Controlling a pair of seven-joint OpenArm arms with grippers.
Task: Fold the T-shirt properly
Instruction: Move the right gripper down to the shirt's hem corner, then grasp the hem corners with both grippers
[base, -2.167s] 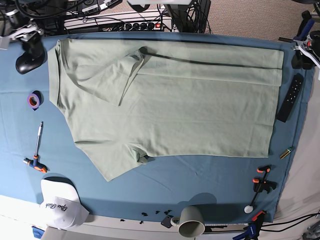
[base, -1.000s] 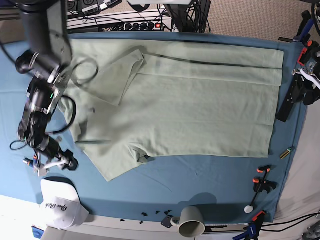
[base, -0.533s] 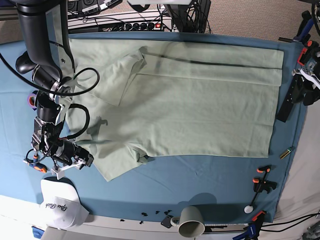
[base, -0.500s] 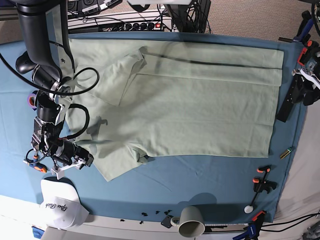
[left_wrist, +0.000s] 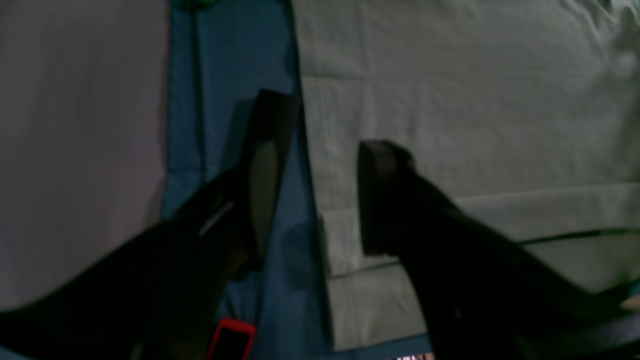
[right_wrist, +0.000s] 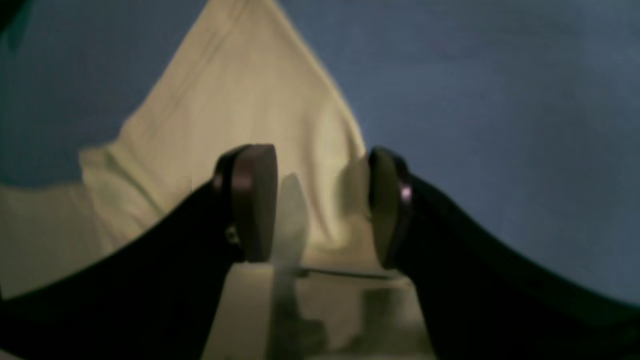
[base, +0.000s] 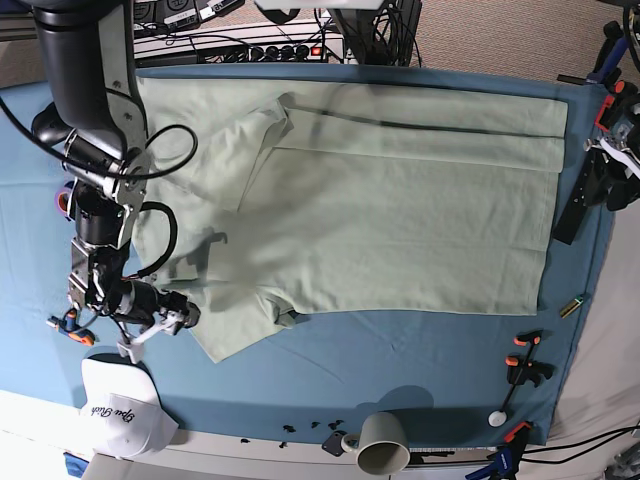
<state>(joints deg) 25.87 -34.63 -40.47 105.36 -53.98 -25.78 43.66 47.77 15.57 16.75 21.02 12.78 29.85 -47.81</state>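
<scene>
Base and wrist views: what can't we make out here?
- T-shirt: collar edge, base view, hidden behind the right arm.
- Right gripper: jaws open over the sleeve tip; contact with cloth unclear, right wrist view blurred.
- Left gripper: open at the shirt's edge; dark, blurred left wrist view leaves height above cloth unclear.
- Remote: base view, upper part covered by the left gripper.

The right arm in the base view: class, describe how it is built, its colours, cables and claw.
The right arm is black, made of chunky cylindrical segments, with black cables looping loosely beside it. Small white parts sit at its wrist end. Its right claw has two dark curved fingers ending in flat rounded pads. The left claw looks alike: black, with blunt square-ended tips.
</scene>
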